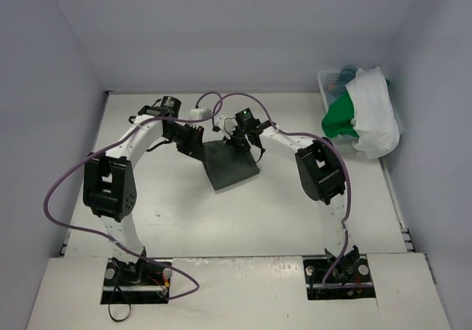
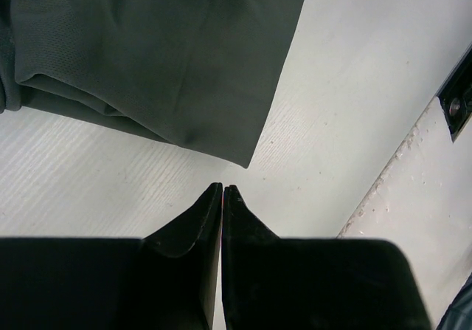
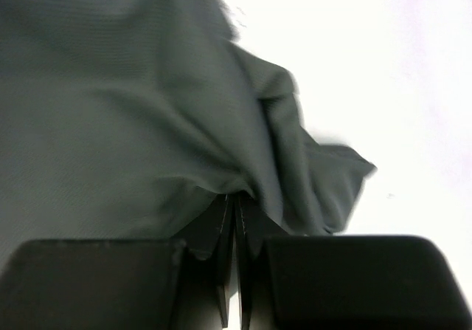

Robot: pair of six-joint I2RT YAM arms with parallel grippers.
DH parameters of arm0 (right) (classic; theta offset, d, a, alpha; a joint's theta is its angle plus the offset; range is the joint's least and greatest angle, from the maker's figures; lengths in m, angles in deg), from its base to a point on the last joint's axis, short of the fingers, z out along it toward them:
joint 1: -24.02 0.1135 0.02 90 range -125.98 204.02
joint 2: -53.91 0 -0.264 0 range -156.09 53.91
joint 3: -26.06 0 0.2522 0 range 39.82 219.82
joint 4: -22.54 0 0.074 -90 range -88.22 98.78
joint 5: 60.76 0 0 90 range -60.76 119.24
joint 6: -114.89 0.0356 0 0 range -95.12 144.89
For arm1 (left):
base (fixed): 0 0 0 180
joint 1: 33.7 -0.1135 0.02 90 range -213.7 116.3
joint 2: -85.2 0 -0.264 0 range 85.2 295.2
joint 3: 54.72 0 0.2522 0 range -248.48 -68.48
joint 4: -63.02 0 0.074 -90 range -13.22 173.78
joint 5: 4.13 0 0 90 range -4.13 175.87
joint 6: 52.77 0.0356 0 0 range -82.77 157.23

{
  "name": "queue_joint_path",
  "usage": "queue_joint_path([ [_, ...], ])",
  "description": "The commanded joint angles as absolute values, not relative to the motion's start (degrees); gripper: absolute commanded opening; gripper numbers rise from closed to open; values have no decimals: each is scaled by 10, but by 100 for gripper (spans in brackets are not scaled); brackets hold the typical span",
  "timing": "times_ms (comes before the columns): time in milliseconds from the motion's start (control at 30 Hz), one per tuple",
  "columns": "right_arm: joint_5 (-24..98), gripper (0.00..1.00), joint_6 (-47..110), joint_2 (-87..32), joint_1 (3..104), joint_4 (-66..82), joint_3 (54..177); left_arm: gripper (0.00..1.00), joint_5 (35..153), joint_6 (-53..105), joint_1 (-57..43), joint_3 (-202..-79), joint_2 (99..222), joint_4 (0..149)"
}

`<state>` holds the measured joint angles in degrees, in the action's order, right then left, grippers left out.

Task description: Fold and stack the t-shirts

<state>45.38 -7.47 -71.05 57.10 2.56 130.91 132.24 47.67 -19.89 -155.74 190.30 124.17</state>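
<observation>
A dark grey-green t-shirt (image 1: 230, 166) lies folded into a small square in the middle of the table. My right gripper (image 1: 238, 139) is at its far edge, shut on a puckered fold of that cloth (image 3: 147, 108), which bunches up at the fingertips (image 3: 234, 197). My left gripper (image 1: 193, 141) sits at the shirt's far left corner, shut and holding nothing; in the left wrist view its tips (image 2: 223, 190) hang just short of the shirt's corner (image 2: 184, 64) above bare table. A white t-shirt (image 1: 376, 116) and a bright green t-shirt (image 1: 341, 117) hang over the basket at the back right.
The white lattice basket (image 1: 328, 80) stands in the back right corner against the wall, with a bit of teal-blue cloth (image 1: 346, 71) inside. Purple cables loop over both arms. Walls close in the table on the left, back and right.
</observation>
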Motion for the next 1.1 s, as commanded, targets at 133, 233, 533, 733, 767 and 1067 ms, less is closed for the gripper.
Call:
queue_joint_path([
  [133, 309, 0, -65, -749, 556, 53, 1341, 0, 1355, 482, -200, -1565, 1869, 1219],
  [233, 274, 8, -61, -749, 553, 62, 1344, 0, 1358, 481, -196, -1565, 1873, 1219],
  [533, 263, 32, -27, -687, 543, 63, 1348, 0, 1350, 480, -172, -1580, 1885, 1214],
  [733, 246, 32, -5, -635, 524, 41, 1347, 0, 1330, 454, -147, -1607, 1911, 1188],
  [767, 254, 31, -2, -619, 521, 39, 1343, 0, 1332, 451, -148, -1615, 1928, 1191],
  [1067, 439, 0, 12, -558, 509, 3, 1312, 0, 1328, 386, -187, -1607, 1959, 1152],
])
